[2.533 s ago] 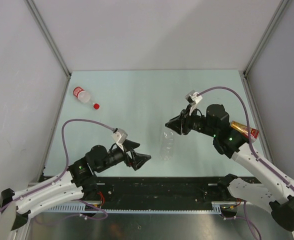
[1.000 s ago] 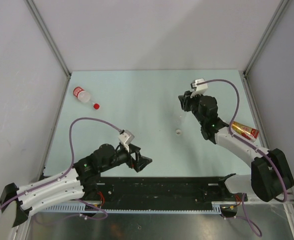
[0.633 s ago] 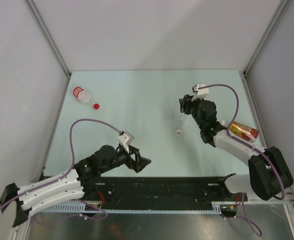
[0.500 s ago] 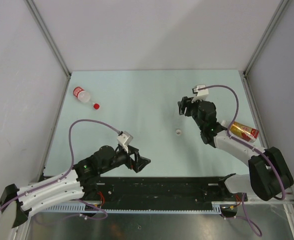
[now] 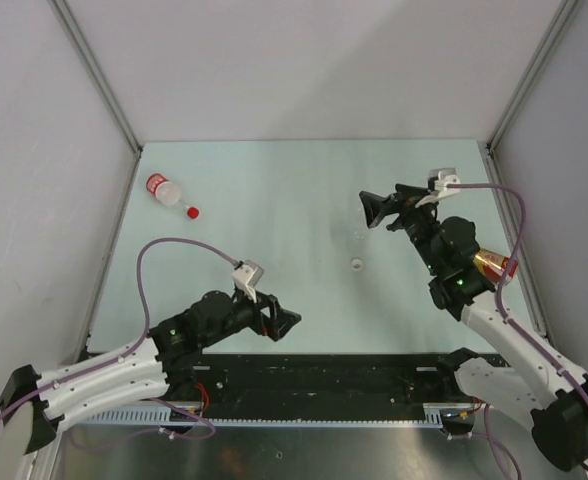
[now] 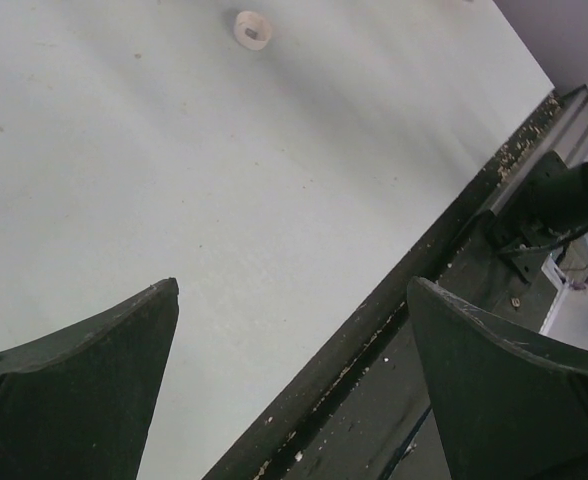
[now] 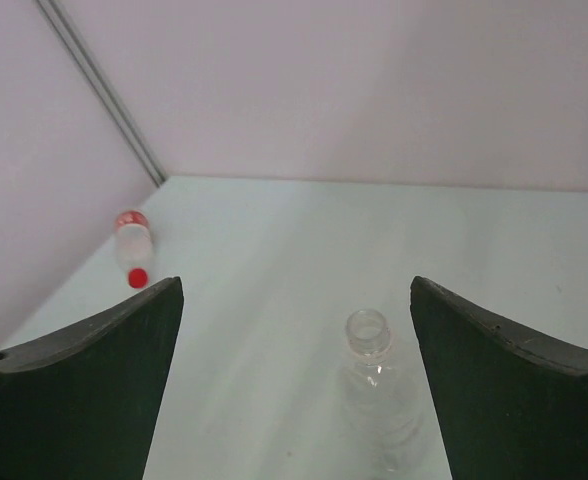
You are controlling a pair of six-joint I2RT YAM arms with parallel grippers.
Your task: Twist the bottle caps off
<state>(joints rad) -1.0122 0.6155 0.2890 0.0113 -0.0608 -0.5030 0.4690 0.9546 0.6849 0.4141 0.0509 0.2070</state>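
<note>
A clear crinkled bottle (image 7: 377, 395) stands upright on the table with its neck open. It is just ahead of my right gripper (image 7: 296, 285), which is open and holds nothing. From above, the right gripper (image 5: 367, 212) points left and this bottle barely shows. One white cap (image 5: 356, 264) lies loose on the table, seen also as the white cap (image 6: 252, 26) in the left wrist view. A red-label bottle (image 5: 162, 188) with its red cap (image 5: 192, 212) on lies at the far left. My left gripper (image 5: 289, 322) hangs open and empty near the front edge.
An amber bottle (image 5: 494, 263) lies at the right edge, partly behind my right arm. A black rail (image 6: 374, 340) runs along the table's near edge under the left gripper (image 6: 292, 290). Grey walls close in the back and both sides.
My right gripper went from shut to open, let go of the clear bottle and moved to the right. The left arm has hardly moved.
</note>
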